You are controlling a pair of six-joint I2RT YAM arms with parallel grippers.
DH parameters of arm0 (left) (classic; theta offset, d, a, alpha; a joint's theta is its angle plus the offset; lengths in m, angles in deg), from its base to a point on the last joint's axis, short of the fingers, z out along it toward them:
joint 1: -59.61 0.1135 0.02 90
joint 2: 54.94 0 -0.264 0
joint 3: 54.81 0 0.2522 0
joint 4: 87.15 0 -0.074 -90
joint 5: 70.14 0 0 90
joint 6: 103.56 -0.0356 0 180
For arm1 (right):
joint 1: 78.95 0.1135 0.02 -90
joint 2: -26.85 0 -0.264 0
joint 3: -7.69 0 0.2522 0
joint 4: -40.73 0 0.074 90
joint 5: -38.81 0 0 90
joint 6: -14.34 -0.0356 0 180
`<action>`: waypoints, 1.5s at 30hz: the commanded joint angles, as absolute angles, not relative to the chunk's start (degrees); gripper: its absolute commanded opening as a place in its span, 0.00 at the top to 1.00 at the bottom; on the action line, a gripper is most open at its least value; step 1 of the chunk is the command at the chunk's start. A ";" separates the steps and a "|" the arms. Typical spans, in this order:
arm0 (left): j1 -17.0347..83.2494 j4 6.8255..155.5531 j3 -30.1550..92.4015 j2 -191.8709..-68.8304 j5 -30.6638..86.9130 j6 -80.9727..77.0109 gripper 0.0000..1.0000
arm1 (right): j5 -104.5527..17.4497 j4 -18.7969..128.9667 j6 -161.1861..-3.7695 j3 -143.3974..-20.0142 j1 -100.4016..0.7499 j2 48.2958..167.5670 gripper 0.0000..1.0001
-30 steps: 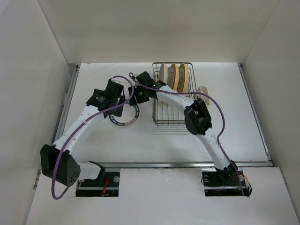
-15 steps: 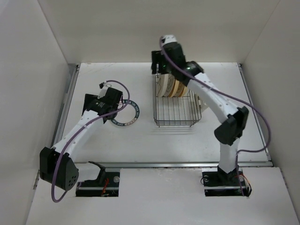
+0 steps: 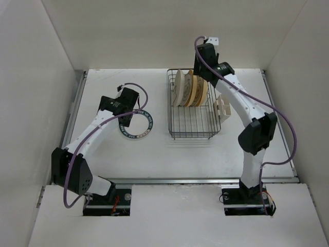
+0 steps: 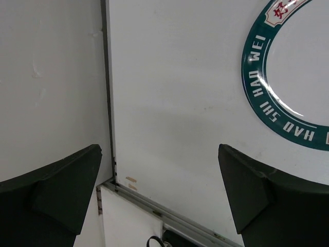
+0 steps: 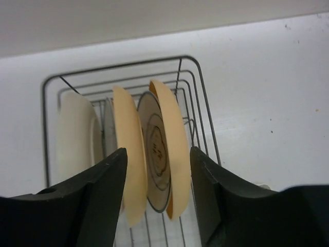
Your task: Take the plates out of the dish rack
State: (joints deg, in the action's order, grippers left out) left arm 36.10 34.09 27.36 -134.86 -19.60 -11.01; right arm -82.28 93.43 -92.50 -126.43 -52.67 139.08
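1. Since a second ago, the right arm has lifted from lying low across the dish rack, and the left arm has drawn back a little toward the left.
2. Three plates stand on edge in the far part of the rack: one cream at the left, then two yellow.
3. In the right wrist view, the rightmost yellow plate shows a face with dark rings.
4. A fourth plate, the green-ringed plate, lies flat on the table, left of the rack and apart from it.
5. The right gripper hangs above the far end of the rack. Its jaws are partly spread and hold nothing, and they seem to be clear above the plates' rims.
6. The left gripper hovers just left of the green-ringed plate. Its jaws are spread wide, with only bare table between them.
7. A white caddy hangs on the rack's right side.
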 commanded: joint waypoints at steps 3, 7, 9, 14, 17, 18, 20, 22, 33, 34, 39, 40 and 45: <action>36.23 32.06 27.69 -134.31 -20.74 -11.80 0.05 | -85.03 95.89 -93.50 -125.87 -53.55 141.20 0.50; 36.23 32.06 27.68 -133.79 -20.74 -12.32 0.05 | -88.89 96.59 -93.50 -125.87 -53.55 142.86 0.54; 36.23 32.68 27.68 -133.78 -20.74 -12.33 0.05 | -90.21 97.81 -93.50 -125.87 -53.55 143.48 0.56; 36.23 33.21 27.16 -133.78 -19.69 -12.33 0.06 | -91.27 97.82 -93.50 -124.55 -53.55 143.48 0.62; 36.23 33.21 27.16 -133.78 -19.69 -12.33 0.06 | -91.27 97.82 -93.50 -124.02 -53.55 144.10 0.62; 36.23 33.21 26.64 -133.26 -19.69 -12.33 0.06 | -91.27 97.82 -93.50 -124.02 -53.55 144.62 0.62; 36.23 33.21 26.63 -133.26 -19.69 -12.33 0.06 | -91.79 97.82 -93.50 -124.02 -53.55 145.32 0.62; 36.23 33.21 26.63 -133.26 -19.69 -12.33 0.06 | -92.32 97.29 -93.50 -124.02 -53.55 145.85 0.66; 36.23 33.21 26.10 -132.73 -18.63 -12.33 0.06 | -95.30 98.70 -91.75 -129.64 -53.55 148.15 1.00; 36.23 33.21 26.10 -132.73 -18.63 -12.33 0.06 | -96.18 98.70 -91.75 -129.65 -53.55 147.27 1.00; 36.23 34.26 26.10 -132.73 -18.63 -12.33 0.06 | -106.37 98.70 -87.80 -131.84 -53.03 145.77 1.00; 36.23 34.26 26.10 -132.73 -18.63 -12.94 0.06 | -109.43 98.70 -87.10 -132.63 -53.03 145.77 1.00; 36.23 35.32 26.62 -132.73 -18.63 -13.47 0.06 | -114.56 96.60 -82.36 -132.63 -51.97 144.01 1.00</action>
State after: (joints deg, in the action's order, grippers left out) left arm 36.10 34.33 26.81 -134.91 -18.27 -12.52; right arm -103.88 100.90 -84.85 -128.72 -52.01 147.45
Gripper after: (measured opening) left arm 0.945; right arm 0.107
